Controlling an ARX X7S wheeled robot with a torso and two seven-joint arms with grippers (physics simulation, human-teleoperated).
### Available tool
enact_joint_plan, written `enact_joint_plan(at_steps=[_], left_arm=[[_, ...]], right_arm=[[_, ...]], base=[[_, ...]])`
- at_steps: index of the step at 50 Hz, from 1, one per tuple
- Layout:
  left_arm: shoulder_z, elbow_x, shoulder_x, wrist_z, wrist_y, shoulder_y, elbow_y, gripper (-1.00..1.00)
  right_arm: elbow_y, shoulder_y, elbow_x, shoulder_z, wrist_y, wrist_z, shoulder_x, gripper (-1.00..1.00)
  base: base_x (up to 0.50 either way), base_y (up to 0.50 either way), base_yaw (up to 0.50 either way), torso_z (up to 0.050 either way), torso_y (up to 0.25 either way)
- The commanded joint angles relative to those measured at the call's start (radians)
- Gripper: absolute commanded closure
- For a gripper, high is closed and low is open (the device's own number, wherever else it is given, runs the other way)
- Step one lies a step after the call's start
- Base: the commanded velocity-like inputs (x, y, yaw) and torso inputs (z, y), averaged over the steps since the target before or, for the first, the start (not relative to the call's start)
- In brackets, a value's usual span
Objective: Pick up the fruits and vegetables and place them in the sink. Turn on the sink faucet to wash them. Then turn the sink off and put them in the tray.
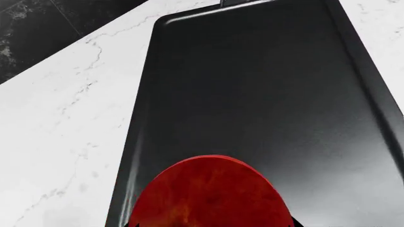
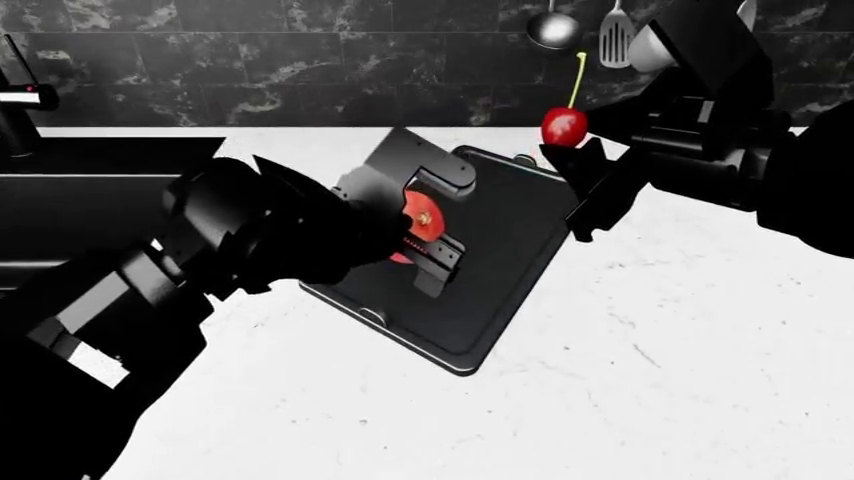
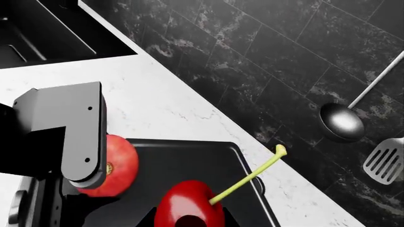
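My left gripper (image 2: pixel 416 228) is shut on the round red fruit (image 1: pixel 211 194), holding it low over the near half of the black tray (image 1: pixel 265 90). In the right wrist view the same fruit (image 3: pixel 118 165) shows beside the left gripper's grey finger (image 3: pixel 73 137). Over the tray's far right corner (image 2: pixel 541 165), my right gripper (image 2: pixel 577 143) is shut on a small red cherry (image 2: pixel 563 127) whose green stem (image 3: pixel 249 175) points up. The cherry (image 3: pixel 188 205) fills that gripper's jaws. At the far left are the black sink (image 2: pixel 94 190) and its faucet (image 2: pixel 16 100).
The tray (image 2: pixel 514 260) lies askew on a white marble counter (image 2: pixel 641 370). A ladle (image 3: pixel 341 123) and a slotted spatula (image 3: pixel 385 163) hang on the dark tiled back wall (image 2: pixel 334 60). The tray's inside shows nothing but the held fruit above it.
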Motion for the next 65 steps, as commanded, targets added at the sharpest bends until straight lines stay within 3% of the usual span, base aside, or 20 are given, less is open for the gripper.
enact_joint_plan(at_steps=[1,29,30,46,65], left_arm=[[0.000,-0.005,0.012,0.008,-0.005,-0.007,-0.035,1.00],[0.053,0.061,0.064,0.097,0.058,0.002,-0.141,1.00],[0.055,0.064,0.066,0.100,0.060,0.003,-0.146,-1.00],[0.060,0.065,0.066,0.102,0.057,0.001,-0.153,-1.00],[-0.010,-0.030,-0.019,-0.015,-0.012,-0.023,0.045,-1.00]], right_arm=[[0.003,0.001,-0.009,-0.002,-0.004,-0.007,0.000,1.00],[0.014,-0.003,-0.017,-0.010,-0.019,-0.016,-0.004,1.00],[0.013,-0.003,-0.017,-0.010,-0.019,-0.016,-0.004,1.00],[0.014,-0.002,-0.014,-0.010,-0.021,-0.014,-0.005,1.00],[0.017,0.004,-0.015,-0.017,-0.019,-0.016,-0.016,1.00]], base=[[0.00,0.00,0.00,0.000,0.000],[0.00,0.00,0.00,0.000,0.001],[0.00,0.00,0.00,0.000,0.000],[0.00,0.00,0.00,0.000,0.000],[0.00,0.00,0.00,0.000,0.000]])
